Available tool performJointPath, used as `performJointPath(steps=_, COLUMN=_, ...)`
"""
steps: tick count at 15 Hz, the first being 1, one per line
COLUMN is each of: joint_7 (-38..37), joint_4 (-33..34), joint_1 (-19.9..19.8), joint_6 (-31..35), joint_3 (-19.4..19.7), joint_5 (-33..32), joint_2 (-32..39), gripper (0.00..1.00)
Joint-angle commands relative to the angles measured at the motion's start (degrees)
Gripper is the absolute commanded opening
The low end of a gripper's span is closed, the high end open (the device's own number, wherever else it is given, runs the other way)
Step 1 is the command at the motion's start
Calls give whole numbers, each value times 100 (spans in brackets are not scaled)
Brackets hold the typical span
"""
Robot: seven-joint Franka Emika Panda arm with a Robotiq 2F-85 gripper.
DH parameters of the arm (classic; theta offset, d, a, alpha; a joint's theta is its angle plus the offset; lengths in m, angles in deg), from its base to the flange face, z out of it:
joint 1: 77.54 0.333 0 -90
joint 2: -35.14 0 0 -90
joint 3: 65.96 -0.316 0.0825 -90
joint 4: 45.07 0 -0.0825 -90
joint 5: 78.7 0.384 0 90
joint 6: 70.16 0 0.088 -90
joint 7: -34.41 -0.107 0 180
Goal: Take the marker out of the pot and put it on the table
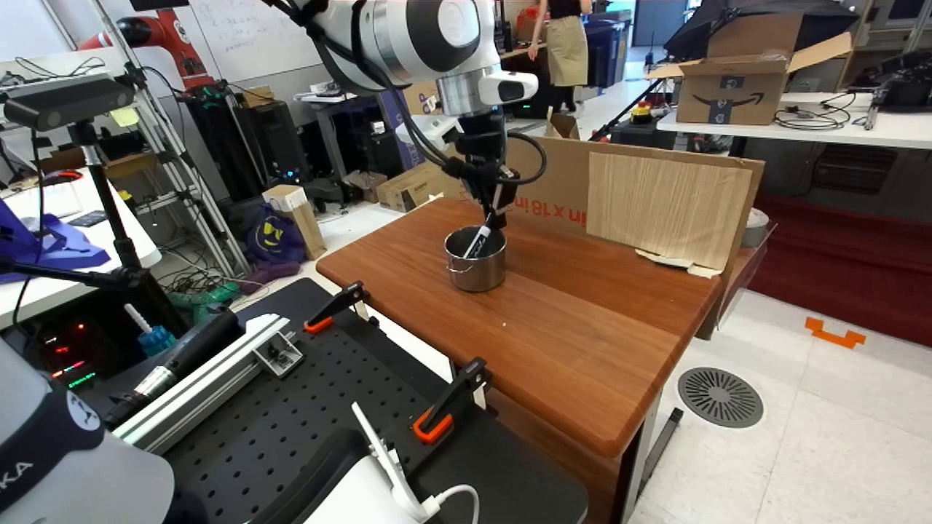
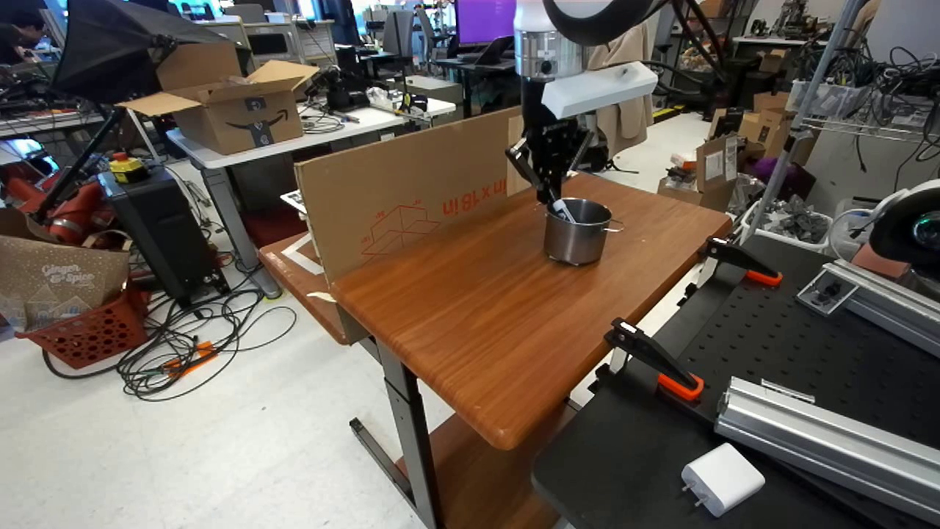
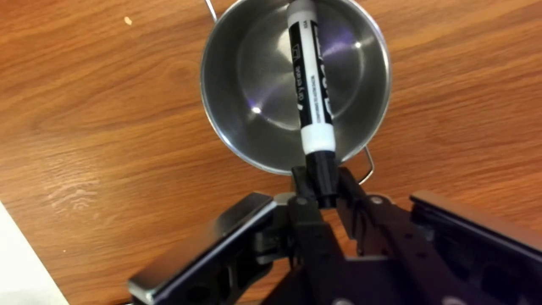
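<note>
The marker is a white and black dry-erase pen with a black cap. In the wrist view the marker slants across the pot, its grey-white end inside. My gripper is shut on the black cap, just over the pot's rim. In both exterior views the marker leans tilted in the shiny grey metal pot. My gripper points down at the pot's edge. I cannot tell whether the marker's lower end touches the pot. The pot stands on the reddish-brown table.
A cardboard panel stands along the table's far edge. Black clamps with orange pads grip the edge of the black perforated bench. Thin wire handles stick out from the pot's sides.
</note>
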Motion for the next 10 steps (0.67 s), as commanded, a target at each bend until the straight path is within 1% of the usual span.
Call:
performJointPath(steps=1, joint_7=70, joint_4=18, joint_1=106, joint_6=28, joint_3=110, joint_5=59, joint_2=-33, gripper=5)
performJointPath(steps=4, joint_7=157, joint_4=-30, joint_1=62, joint_6=29, joint_3=65, joint_5=141, joint_2=-187, gripper=5)
performJointPath(steps=10, joint_7=193, joint_4=-145, joint_1=-2, joint_6=34, joint_3=25, joint_5=146, joint_2=-883, gripper=5)
